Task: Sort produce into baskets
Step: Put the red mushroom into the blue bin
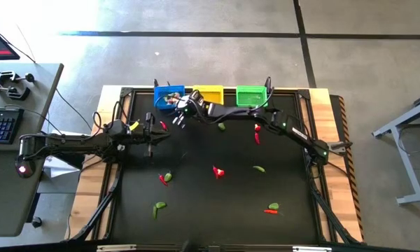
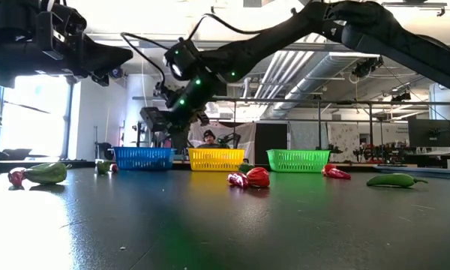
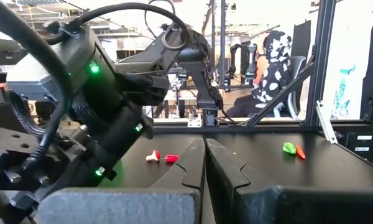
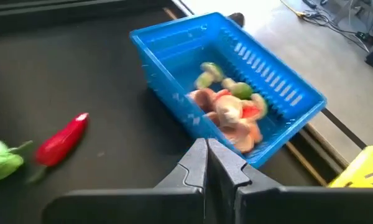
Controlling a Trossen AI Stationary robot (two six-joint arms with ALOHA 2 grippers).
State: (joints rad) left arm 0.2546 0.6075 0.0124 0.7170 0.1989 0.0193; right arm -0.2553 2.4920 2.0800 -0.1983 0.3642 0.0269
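Observation:
The blue basket, the yellow basket and the green basket stand in a row at the table's far edge. The blue basket holds several pieces of produce. My right gripper is shut and empty, raised just on the near side of the blue basket; it also shows in the high view. My left gripper is shut and empty, held above the table's left part. A red pepper lies on the table near the blue basket.
Loose produce lies across the black table: a red piece, a green piece, a red piece, a red pair, a green piece, and more near the front. A person sits beyond the table.

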